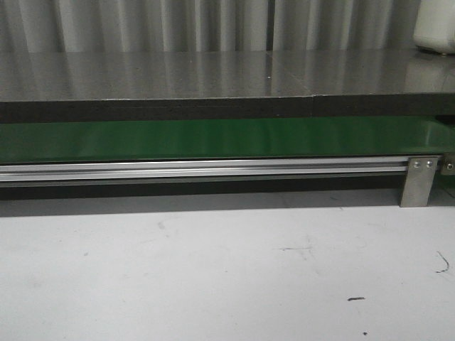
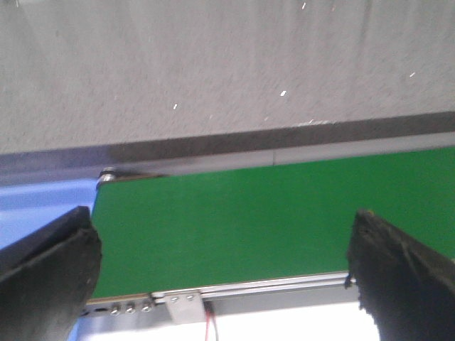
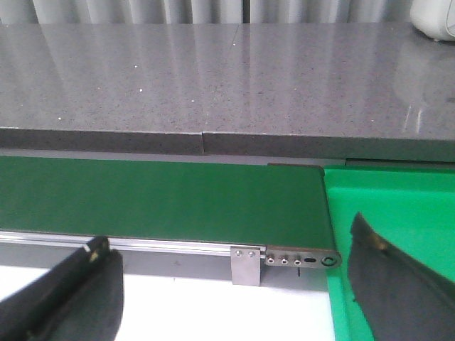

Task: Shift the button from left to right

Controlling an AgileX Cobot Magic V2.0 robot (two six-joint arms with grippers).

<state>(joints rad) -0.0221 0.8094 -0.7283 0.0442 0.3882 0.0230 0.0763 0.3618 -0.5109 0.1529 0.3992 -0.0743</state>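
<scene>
The button is out of view in every frame. My left gripper (image 2: 224, 273) is open and empty above the left end of the green conveyor belt (image 2: 270, 220); its dark fingers (image 2: 46, 277) stand wide apart. My right gripper (image 3: 231, 291) is open and empty over the belt's right end (image 3: 178, 202), one of its fingers (image 3: 398, 284) hanging over a bright green bin (image 3: 391, 206). Neither gripper shows in the front view, where the belt (image 1: 213, 138) runs across bare.
A grey stone counter (image 1: 213, 74) runs behind the belt. An aluminium rail (image 1: 199, 169) with a metal bracket (image 1: 419, 181) fronts the belt. A white table surface (image 1: 213, 277) lies in front. A blue bin (image 2: 39, 202) sits past the belt's left end. A white object (image 1: 435, 25) stands at the back right.
</scene>
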